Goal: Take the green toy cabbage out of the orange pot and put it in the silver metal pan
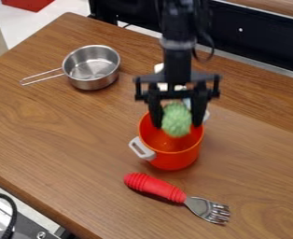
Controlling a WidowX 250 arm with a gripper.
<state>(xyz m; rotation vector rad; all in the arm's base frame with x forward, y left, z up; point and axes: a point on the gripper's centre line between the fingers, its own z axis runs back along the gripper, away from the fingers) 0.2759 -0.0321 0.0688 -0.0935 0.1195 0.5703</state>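
The black gripper (177,116) hangs down over the orange pot, with its fingers against both sides of a rough, light green object (176,122). That green object is at the pot's mouth, its lower end within the rim. The orange pot (176,160) stands upright on the wooden table and has pale handles, one at its front left and one partly hidden behind the right finger. In front of the pot lies a fork (154,186) with a thick red handle, its metal tines pointing to the lower right.
A metal saucepan (92,66) stands at the back left of the table (61,126), its wire handle pointing left. Something white (159,68) is partly hidden behind the arm. A black cable and metal equipment are at the lower left corner, and a dark panel runs behind the table.
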